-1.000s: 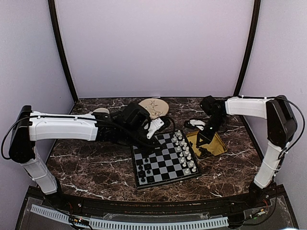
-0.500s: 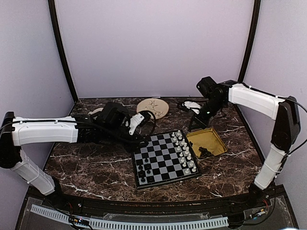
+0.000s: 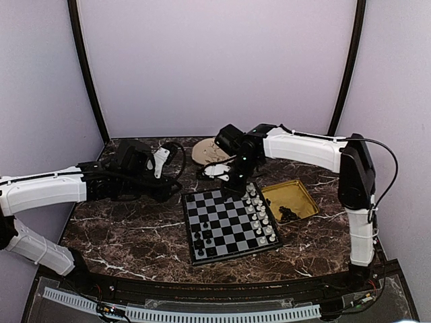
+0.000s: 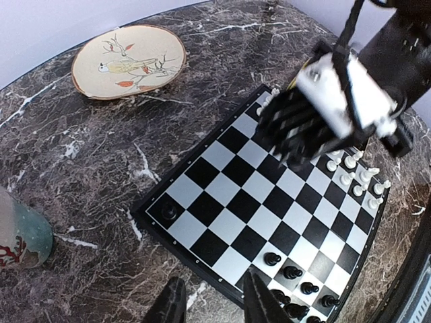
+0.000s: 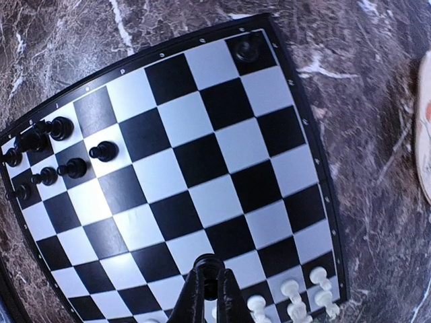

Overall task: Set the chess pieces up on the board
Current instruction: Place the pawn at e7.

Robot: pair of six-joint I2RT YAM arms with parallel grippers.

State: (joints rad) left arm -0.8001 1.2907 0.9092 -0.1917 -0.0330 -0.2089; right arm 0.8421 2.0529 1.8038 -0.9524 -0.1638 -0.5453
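The board (image 3: 227, 222) lies mid-table. Several black chess pieces (image 3: 200, 237) stand in its near-left corner, and one (image 4: 168, 210) stands alone in the far-left corner square. My right gripper (image 5: 210, 281) is shut on a black chess piece (image 5: 210, 264), held above the board (image 5: 209, 161) near the white pieces' (image 5: 296, 301) side. In the top view the right gripper (image 3: 236, 187) hangs over the board's far edge. My left gripper (image 4: 212, 304) is open and holds nothing, raised at the board's (image 4: 249, 195) left rim.
A yellow tray (image 3: 291, 195) right of the board holds more black pieces (image 3: 288, 214). White pieces (image 3: 259, 212) line the board's right side. A bird-painted plate (image 4: 128, 59) lies behind the board. A teal cup (image 4: 20, 234) stands to the left.
The right arm swung from the tray up and left, over the board's far edge, still shut. The left arm pulled back left off the board.
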